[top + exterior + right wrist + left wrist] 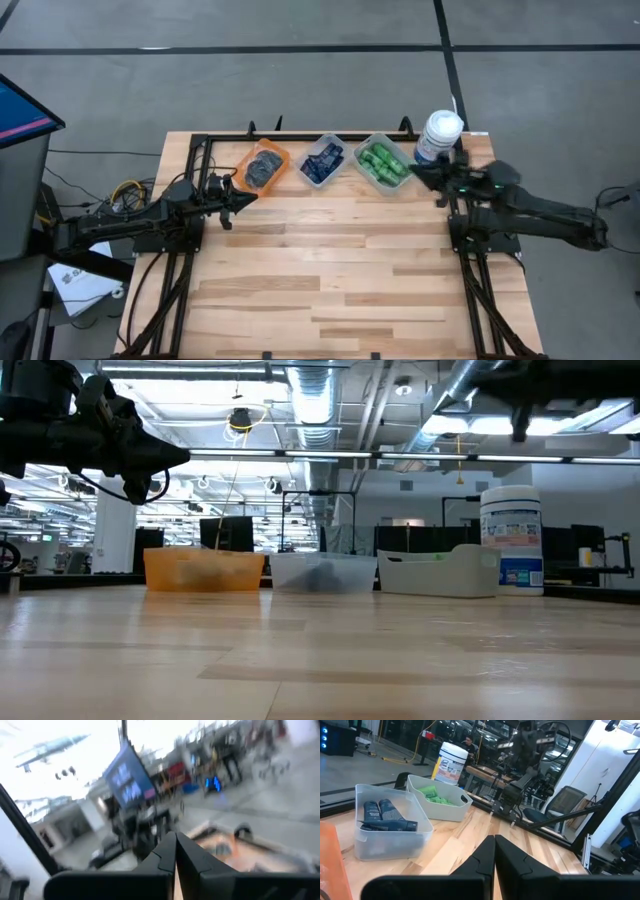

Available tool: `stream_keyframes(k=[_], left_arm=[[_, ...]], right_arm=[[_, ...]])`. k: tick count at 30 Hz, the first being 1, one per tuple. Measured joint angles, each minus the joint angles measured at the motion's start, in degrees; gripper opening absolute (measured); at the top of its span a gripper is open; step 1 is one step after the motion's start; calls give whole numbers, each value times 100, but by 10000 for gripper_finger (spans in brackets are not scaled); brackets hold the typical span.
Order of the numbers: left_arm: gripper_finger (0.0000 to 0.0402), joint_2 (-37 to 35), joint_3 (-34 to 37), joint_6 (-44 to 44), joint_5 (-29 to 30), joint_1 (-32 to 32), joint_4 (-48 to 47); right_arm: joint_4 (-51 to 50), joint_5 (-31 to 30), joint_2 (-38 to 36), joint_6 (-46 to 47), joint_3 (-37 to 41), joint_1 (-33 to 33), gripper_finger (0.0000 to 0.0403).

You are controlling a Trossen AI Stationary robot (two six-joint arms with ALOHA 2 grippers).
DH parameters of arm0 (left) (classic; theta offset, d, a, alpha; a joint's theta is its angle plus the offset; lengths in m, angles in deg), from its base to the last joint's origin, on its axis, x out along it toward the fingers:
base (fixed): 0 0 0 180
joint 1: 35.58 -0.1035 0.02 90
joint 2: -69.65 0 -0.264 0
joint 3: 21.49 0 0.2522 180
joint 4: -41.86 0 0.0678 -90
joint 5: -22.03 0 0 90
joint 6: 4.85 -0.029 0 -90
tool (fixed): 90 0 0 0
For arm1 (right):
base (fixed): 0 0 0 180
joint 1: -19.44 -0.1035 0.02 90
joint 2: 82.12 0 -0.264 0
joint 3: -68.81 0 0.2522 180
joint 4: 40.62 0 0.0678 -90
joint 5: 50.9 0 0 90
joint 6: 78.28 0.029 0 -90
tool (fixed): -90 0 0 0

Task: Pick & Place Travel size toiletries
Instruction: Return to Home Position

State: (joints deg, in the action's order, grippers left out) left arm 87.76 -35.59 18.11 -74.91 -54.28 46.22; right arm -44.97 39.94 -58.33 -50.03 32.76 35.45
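Observation:
The toiletries lie sorted in three bins along the table's far edge. Something crumpled and dark grey lies in the orange bin (pixel 281 153). Navy tubes (pixel 323 160) (pixel 385 815) lie in the clear middle bin (pixel 390 842). Green bottles (pixel 383 163) (pixel 437 796) are in the pale bin (pixel 451 809). My left gripper (pixel 240 197) (pixel 495 840) is shut and empty. It hovers above the table, just near of the orange bin. My right gripper (pixel 415 172) (pixel 176 837) is also shut and empty, raised beside the pale bin's right end.
A large white jar with a blue label (pixel 438 135) (pixel 511 535) stands at the far right, close behind my right gripper. Black frame rails (pixel 200 150) border the table's far and side edges. Bare wood (pixel 330 270) stretches toward the near edge.

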Motion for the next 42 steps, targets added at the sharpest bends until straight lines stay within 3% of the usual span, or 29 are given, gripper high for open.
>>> stream_keyframes(k=[7, 14, 21, 27, 37, 42], left_arm=[[4, 0, 0, 0, 0, -1, 1], [4, 0, 0, 0, 0, -2, 1], [4, 0, 0, 0, 0, -1, 3], [4, 0, 0, 0, 0, 0, 9], [4, 0, -1, 0, 0, -1, 38], [4, 0, 0, 0, 2, 0, 45]], right_arm=[[-1419, -1307, -1368, -166, -175, -871, 0], [-1474, -2156, -1291, -335, 320, -1825, 0], [-17, -2164, -1277, -1104, 1381, -2487, 0], [649, -2189, -1526, -1229, 2157, -2441, 0], [-586, -2097, -1858, -909, 2181, -2341, 0], [-608, -2075, -1775, -782, 2177, -2348, 0]])
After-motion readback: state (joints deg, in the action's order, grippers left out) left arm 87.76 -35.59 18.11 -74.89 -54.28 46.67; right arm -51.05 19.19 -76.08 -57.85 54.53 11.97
